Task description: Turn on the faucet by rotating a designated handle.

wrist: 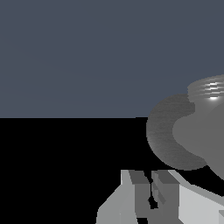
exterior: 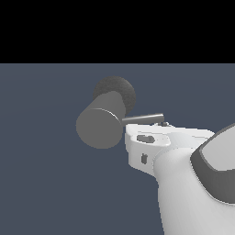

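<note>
Faucet [exterior: 100, 125] sits mid-scene in the exterior view: thick matte grey cylinder w/ flat round end facing the camera, tilted toward the exterior view's left, on a darker grey round base [exterior: 120, 88] farther back. Handle [exterior: 143, 118], a thin grey rod, sticks out sideways from the cylinder toward the exterior view's right, roughly level.

White arm [exterior: 183, 183] comes in from the near right corner of that view. Its hand body lies just under the handle's outer half, v. close to it; a small dark bit shows right at the rod's tip, but contact can't be confirmed.

End effector [wrist: 151, 188]: in the wrist view two grey fingers [wrist: 139, 192] stand side by side w/ only a narrow gap between them, nothing visibly between. Nearly together, not clamped on the rod as far as the views show. Same view shows the dark round base [wrist: 164, 131] and cylinder body [wrist: 205, 140] close ahead of the fingers.
</note>
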Controlling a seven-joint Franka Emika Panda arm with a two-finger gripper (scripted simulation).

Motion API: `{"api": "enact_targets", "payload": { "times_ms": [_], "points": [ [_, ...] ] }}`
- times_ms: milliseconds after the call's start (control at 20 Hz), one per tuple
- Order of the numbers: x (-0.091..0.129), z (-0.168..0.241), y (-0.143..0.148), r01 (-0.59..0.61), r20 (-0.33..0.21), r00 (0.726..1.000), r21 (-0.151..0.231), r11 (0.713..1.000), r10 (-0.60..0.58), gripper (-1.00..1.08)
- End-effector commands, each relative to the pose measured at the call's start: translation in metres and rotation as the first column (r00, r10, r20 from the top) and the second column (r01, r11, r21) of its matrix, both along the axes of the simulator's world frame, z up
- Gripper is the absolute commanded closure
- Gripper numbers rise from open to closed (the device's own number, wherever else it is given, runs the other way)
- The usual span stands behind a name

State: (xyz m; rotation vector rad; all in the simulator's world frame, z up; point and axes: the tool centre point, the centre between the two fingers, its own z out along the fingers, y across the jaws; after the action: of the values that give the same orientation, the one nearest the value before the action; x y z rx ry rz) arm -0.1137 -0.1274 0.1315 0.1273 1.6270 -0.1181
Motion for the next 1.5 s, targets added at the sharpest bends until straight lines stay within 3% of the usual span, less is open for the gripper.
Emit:
{"api": "enact_targets", "payload": {
  "times_ms": [0,800,850,1450],
  "points": [
    [0.005,0.023,0.015,-0.025,0.04,0.999,-0.003,1.0,0.025,1.08],
    [0.007,0.068,0.03,-0.035,0.059,0.998,-0.003,0.999,0.035,1.08],
    [0.001,0.046,0.018,-0.011,0.011,1.0,0.004,1.0,0.011,1.08],
    [0.007,0.082,0.044,-0.023,0.035,0.999,0.001,1.0,0.023,1.08]
  ]
}}
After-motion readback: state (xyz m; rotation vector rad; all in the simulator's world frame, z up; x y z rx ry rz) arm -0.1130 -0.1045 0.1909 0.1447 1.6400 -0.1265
